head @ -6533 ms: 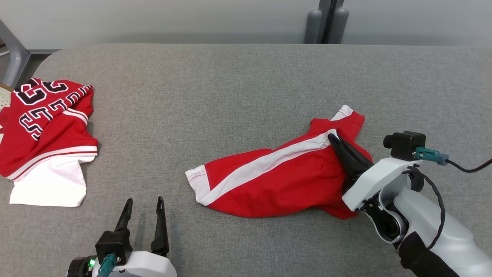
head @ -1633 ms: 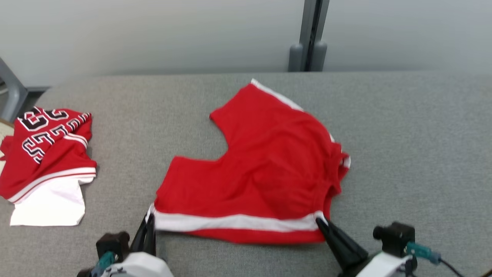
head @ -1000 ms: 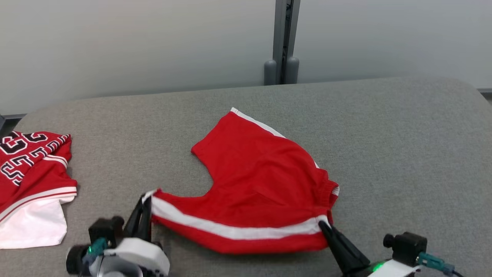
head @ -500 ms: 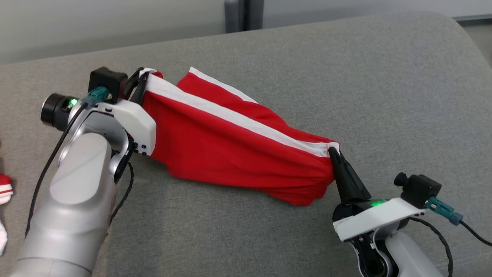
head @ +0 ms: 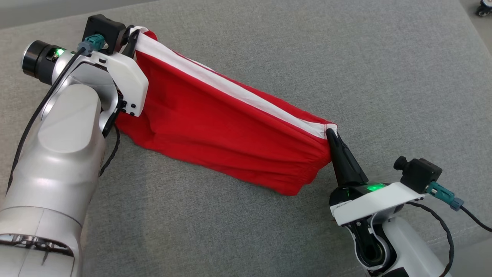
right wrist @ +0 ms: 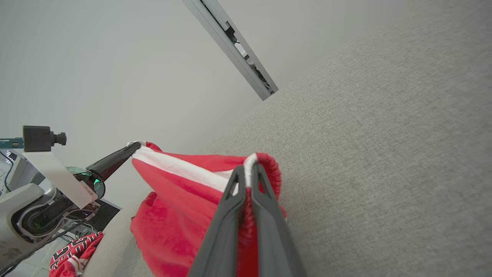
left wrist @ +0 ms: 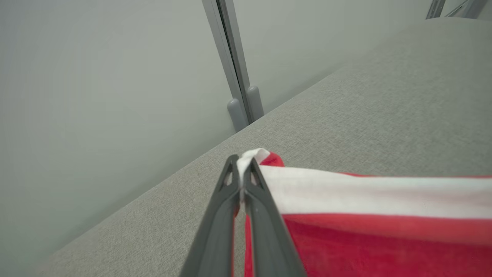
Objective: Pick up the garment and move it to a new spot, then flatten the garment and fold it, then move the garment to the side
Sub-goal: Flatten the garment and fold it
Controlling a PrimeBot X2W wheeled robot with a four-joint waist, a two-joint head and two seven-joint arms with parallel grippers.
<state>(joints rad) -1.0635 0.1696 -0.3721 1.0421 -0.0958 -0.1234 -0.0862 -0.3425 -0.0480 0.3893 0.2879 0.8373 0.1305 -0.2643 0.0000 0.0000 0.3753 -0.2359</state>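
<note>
The garment (head: pixel 215 127) is a pair of red shorts with a white side stripe, hanging stretched between my two grippers above the grey table (head: pixel 384 69). My left gripper (head: pixel 130 36) is shut on its upper left corner, pinching the white stripe (left wrist: pixel 246 161). At the lower right, my right gripper (head: pixel 330 134) is shut on the other end at the gathered waistband (right wrist: pixel 251 165). The cloth sags between them, its lower edge near the table surface. The right wrist view also shows the left gripper (right wrist: pixel 132 148) holding the far corner.
A second red garment with black and white lettering (right wrist: pixel 73 252) lies off to the left side. The wall and a grey vertical post (left wrist: pixel 238 96) stand behind the table's back edge. The table's right edge (head: pixel 472 34) is close.
Both grippers have lifted the shorts off the table and carried them, held taut between them; the left arm rose a little. The head camera tilted down and turned, so the wall left the view.
</note>
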